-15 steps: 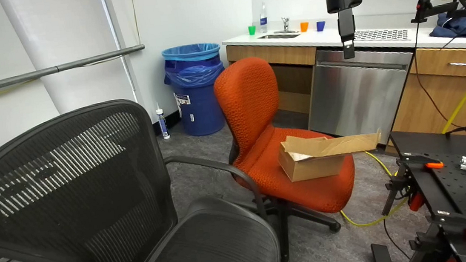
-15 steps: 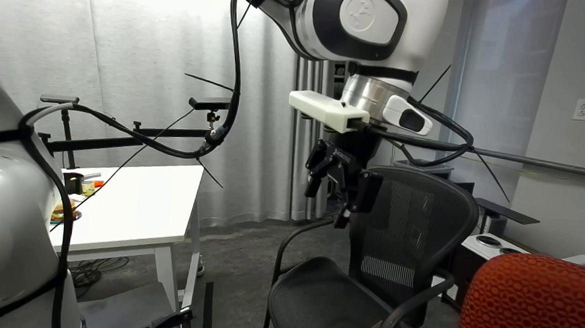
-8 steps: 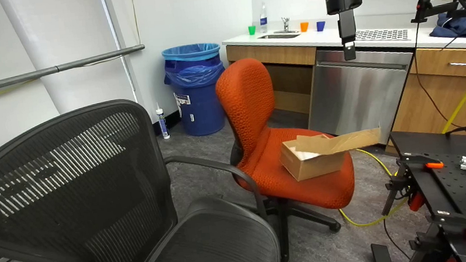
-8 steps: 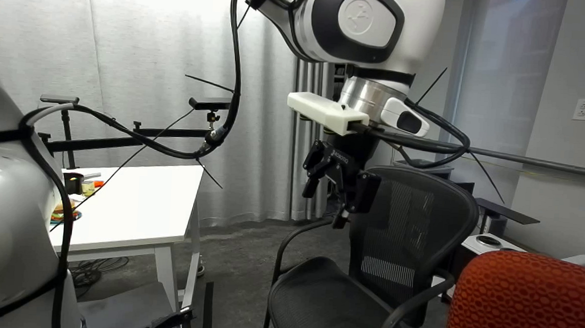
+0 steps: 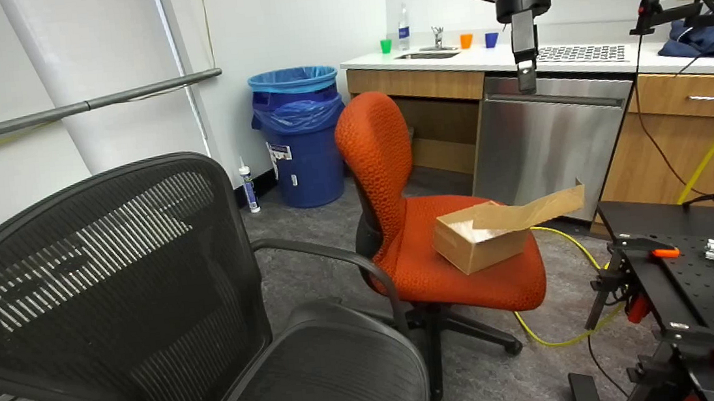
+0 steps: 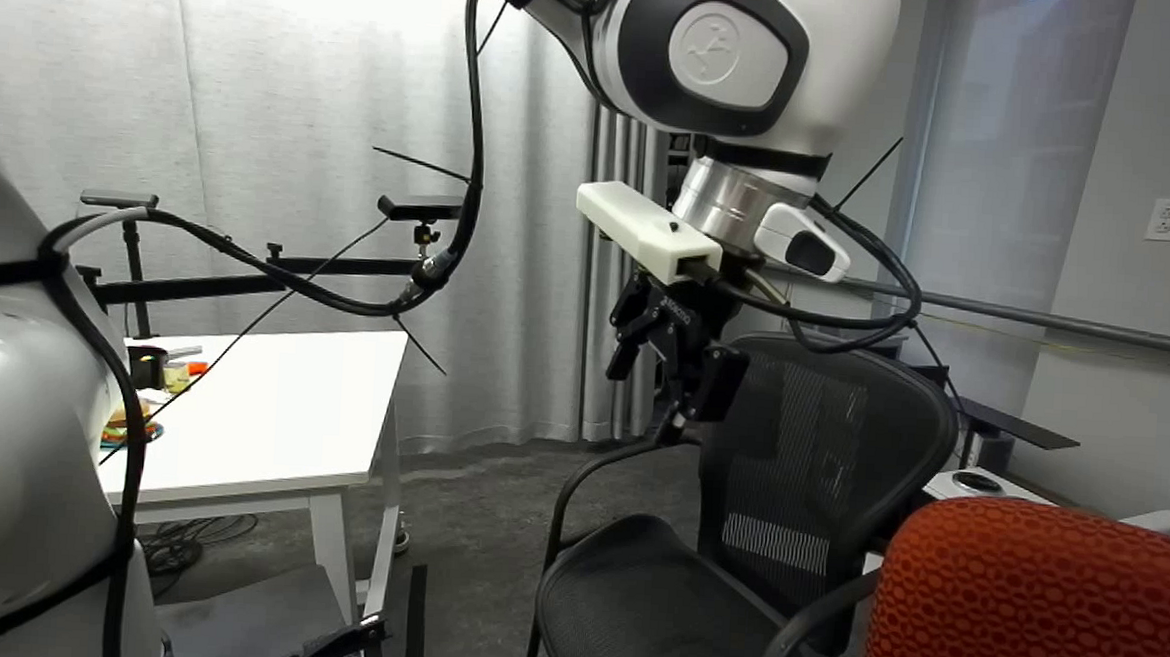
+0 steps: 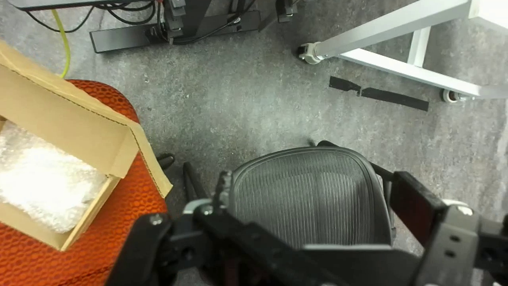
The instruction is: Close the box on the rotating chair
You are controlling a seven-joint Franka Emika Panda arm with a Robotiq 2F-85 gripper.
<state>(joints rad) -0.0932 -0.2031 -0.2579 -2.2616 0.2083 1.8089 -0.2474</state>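
So the box is sitting on the orange chair, top wide open, with a long flap poking out toward 2 o'clock in an exterior view. In the wrist view the box is over at 9 o'clock, with crinkly clear wrap inside. The gripper is spread wide, well apart from the box, and the seat of the black mesh chair shows in the gap, around 4 to 5 o'clock.

White-and-black arm, silver collar — black end effector
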